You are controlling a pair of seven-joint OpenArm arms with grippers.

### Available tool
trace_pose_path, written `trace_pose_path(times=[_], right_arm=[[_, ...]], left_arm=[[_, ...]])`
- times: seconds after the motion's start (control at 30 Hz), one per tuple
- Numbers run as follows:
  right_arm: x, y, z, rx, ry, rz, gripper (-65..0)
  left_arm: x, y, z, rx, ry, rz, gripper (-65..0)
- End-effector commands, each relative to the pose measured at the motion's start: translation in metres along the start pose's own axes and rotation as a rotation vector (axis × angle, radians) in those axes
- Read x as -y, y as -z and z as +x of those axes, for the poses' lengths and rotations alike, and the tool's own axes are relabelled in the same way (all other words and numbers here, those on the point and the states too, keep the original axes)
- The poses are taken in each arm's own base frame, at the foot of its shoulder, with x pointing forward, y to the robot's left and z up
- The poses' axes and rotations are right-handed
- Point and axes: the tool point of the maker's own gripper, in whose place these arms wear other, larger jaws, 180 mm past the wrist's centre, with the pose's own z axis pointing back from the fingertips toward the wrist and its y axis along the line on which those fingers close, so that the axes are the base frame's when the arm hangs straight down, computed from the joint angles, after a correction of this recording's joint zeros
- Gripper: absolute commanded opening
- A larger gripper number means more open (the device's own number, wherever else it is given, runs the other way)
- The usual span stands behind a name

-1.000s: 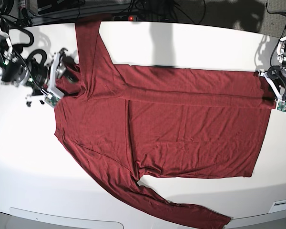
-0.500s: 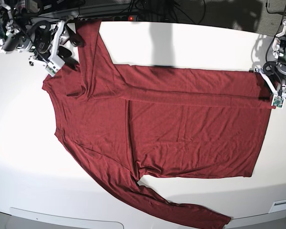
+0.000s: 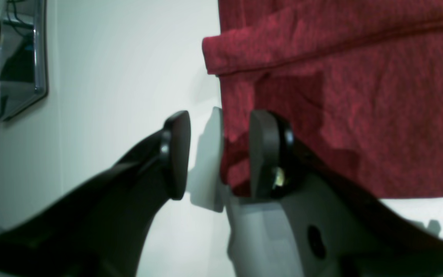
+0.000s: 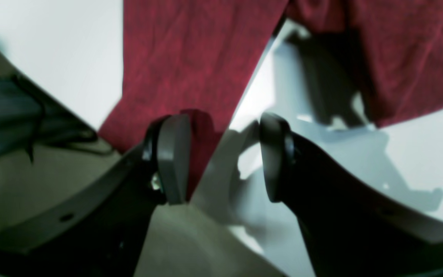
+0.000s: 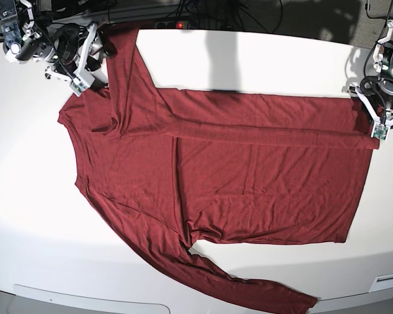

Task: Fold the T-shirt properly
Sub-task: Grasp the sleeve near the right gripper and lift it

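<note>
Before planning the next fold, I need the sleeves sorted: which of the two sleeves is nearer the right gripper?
The sleeve running to the table's far edge, beside the right gripper. The other sleeve trails along the near edge, far from both grippers.

The T-shirt lies spread on the surface, one sleeve reaching toward the far edge, the other toward the near edge. The right gripper sits beside the far sleeve, the left gripper at the hem's far corner.

**Cloth, worktop, pads**

Under me lies the dark red T-shirt of thin, matt, finely knitted jersey cloth. The smooth white worktop has a faint sheen. My end effectors' fingers look like matt black plastic.
</note>
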Motion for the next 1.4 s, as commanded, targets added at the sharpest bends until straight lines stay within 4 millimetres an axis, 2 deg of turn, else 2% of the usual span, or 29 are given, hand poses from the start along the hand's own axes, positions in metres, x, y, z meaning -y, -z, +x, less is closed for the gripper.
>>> trace_pose_path(times=[0.0,0.1,0.3,0.43,0.63,0.73,0.8,0.93,1.23,1.37], right_arm=[[0.001,-0.001,0.000,0.001,-0.003,-0.002,-35.3],[-0.006,0.004,-0.002,-0.005,0.020,0.012,-35.3],[-0.034,0.012,-0.006,-0.028,0.114,0.110,-35.3],[-0.040,0.015,-0.006,-0.030,0.129,0.125,-35.5],[-0.044,0.016,-0.006,-0.028,0.139,0.135,-51.7],[-0.043,0.016,-0.002,-0.004,0.140,0.133,-65.0],[-0.042,0.016,0.009,0.058,0.145,0.129,-65.0],[-0.041,0.010,0.044,0.243,0.186,0.154,-65.0],[-0.028,-0.006,0.117,0.453,0.201,0.216,-65.0],[-0.043,0.001,0.140,0.471,0.140,0.270,-65.0]], left_arm=[[-0.015,-0.001,0.012,0.039,0.013,0.037,-40.5],[-0.015,-0.001,0.012,0.039,0.013,0.038,-40.5],[-0.015,-0.001,0.014,0.048,0.014,0.038,-40.5],[-0.015,-0.001,0.015,0.055,0.014,0.038,-40.5],[-0.016,-0.001,0.015,0.057,0.023,0.042,-40.5],[-0.016,-0.001,0.016,0.060,0.023,0.042,-40.5],[-0.016,-0.001,0.016,0.060,0.023,0.042,-40.5],[-0.016,-0.001,0.016,0.059,0.022,0.042,-40.5],[-0.015,-0.001,0.014,0.053,0.018,0.040,-40.5],[-0.015,-0.001,0.011,0.035,0.018,0.040,-40.5]])
